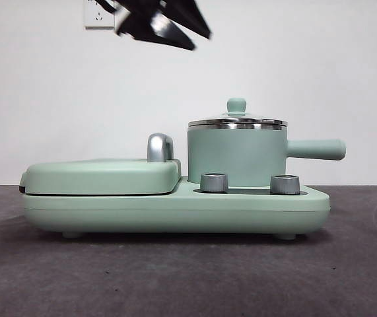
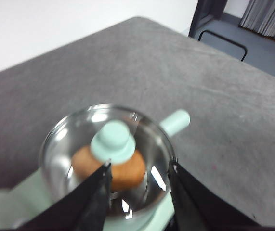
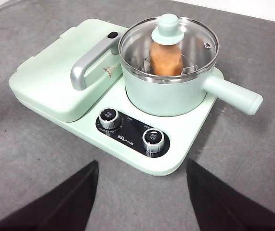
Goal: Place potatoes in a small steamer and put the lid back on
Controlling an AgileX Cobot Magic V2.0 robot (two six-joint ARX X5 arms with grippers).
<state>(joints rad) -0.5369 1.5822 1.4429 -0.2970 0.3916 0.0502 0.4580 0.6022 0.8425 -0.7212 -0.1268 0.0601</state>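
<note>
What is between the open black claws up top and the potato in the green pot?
The glass lid, shut on the pot. The left wrist view shows the potato through it, under the left gripper.

Mint-green steamer pot (image 3: pixel 168 96) with shiny steel rim and matching green handle (image 3: pixel 233 95); clear glass lid (image 3: pixel 195 41) steel-edged, mint knob (image 3: pixel 168 29) on top, orange-brown potato (image 3: pixel 166 60) showing through the glass. Same pale green on the base unit (image 1: pixel 175 211) and flat griddle cover (image 3: pixel 55 79), which has a silver-grey handle (image 3: pixel 91 60); two silver dials (image 3: pixel 109 118) sit on a black panel (image 3: pixel 130 132) with tiny white print. Table (image 1: pixel 175 284) dark grey and speckled, wall (image 1: pixel 294 66) white, both grippers' jaws black: left gripper (image 2: pixel 139 180), right gripper (image 3: pixel 142 192).
</note>
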